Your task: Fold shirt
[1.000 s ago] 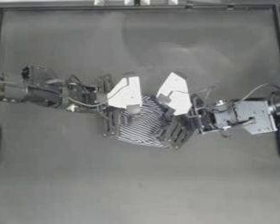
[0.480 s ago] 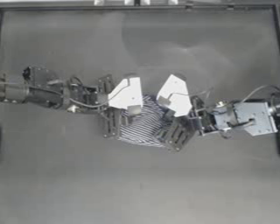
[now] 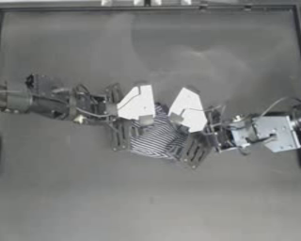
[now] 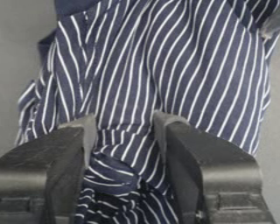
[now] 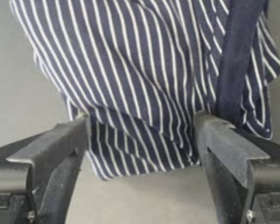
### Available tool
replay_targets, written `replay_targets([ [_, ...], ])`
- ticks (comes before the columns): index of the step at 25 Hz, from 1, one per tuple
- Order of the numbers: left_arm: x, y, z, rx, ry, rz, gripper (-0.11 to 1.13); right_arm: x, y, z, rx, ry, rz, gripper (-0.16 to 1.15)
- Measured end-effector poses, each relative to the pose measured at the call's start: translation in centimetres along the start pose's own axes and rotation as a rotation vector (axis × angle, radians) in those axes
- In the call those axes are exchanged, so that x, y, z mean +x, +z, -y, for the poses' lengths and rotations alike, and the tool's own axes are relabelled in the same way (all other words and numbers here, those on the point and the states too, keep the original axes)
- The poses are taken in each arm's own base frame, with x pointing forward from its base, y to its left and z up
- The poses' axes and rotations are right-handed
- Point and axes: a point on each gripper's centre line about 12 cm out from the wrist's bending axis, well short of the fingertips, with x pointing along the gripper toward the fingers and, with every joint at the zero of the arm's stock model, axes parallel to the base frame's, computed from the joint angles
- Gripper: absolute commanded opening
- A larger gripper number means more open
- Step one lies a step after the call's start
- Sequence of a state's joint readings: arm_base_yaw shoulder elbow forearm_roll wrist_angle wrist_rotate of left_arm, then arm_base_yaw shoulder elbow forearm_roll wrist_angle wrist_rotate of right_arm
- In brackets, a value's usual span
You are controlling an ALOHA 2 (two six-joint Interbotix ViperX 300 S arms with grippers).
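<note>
The shirt [image 3: 155, 137] lies bunched into a small striped heap at the table's middle, with both grippers right above it. My left gripper [image 3: 133, 128] comes in from the left and is partly open around a gathered fold of the shirt [image 4: 166, 65]; the cloth puckers between its fingers [image 4: 78, 144]. My right gripper [image 3: 189, 139] reaches in from the right and stands open, straddling a free edge of the shirt [image 5: 136, 57]. Beside one of its fingers [image 5: 224, 140] runs a solid navy band [image 5: 236, 52]. The arms hide much of the heap in the top view.
The dark table [image 3: 146, 202] stretches bare all around the heap. A raised frame [image 3: 146, 8] runs along the far edge and down both sides. Cables trail from the right arm [image 3: 275, 134].
</note>
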State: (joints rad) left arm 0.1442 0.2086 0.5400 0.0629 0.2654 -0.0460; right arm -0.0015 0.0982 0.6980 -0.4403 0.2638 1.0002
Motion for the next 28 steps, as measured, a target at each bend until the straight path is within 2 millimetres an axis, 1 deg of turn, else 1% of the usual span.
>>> replay_targets([
  [8,-0.1,-0.2,1.1,-0.012,-0.022,-0.017,0.82,-0.8,-0.3,-0.9,-0.011,0.018,0.004,0.98],
  [15,-0.3,-0.3,2.5,-0.018,-0.048,-0.029,0.82,-1.5,-0.8,-1.9,-0.024,0.027,-0.004,0.98],
  [28,-0.6,-0.6,5.5,-0.033,-0.104,-0.044,0.81,-1.7,-2.0,-3.6,-0.055,0.056,-0.023,0.97],
])
